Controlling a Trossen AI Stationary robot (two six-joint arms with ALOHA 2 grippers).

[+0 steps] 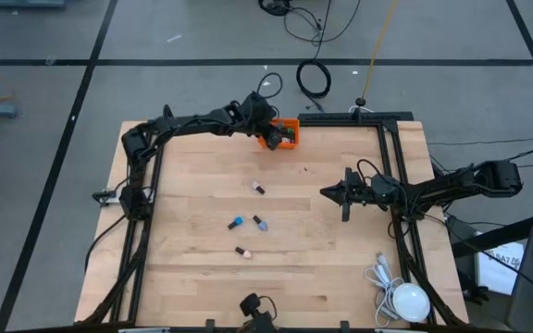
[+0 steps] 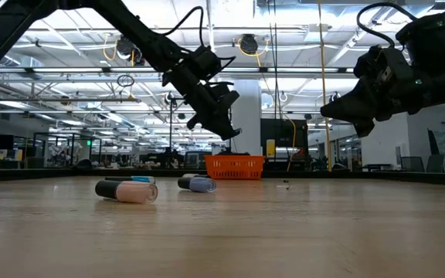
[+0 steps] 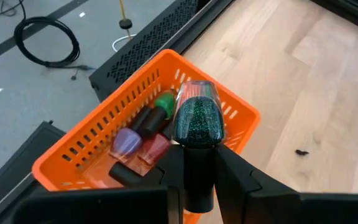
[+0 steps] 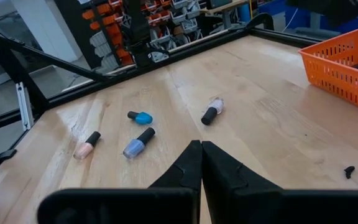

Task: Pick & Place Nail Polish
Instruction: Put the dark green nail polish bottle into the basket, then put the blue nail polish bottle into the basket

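Observation:
My left gripper (image 3: 197,158) hangs over the orange bin (image 3: 98,127) at the table's far edge, shut on a dark green glitter nail polish bottle (image 3: 197,121). The bin holds a green (image 3: 164,102), a purple (image 3: 127,142) and a reddish bottle (image 3: 155,148). A pale pink (image 4: 212,111), a blue (image 4: 140,117), a periwinkle (image 4: 138,143) and a peach bottle (image 4: 87,145) lie on their sides mid-table. My right gripper (image 1: 327,192) is shut and empty above the table's right middle. My left gripper pinches the bottle between its two fingers at the dark cap end (image 3: 197,180). The glitter body sticks out past the fingertips. The fingers slant downward toward the bin. The bottle is lifted clear, above the bin's near rim.
A black frame rail (image 1: 391,176) runs along the table's right side and far edge. A white cable and a round white object (image 1: 407,301) lie at the near right corner. A small dark speck (image 4: 349,170) lies on the wood near the bin.

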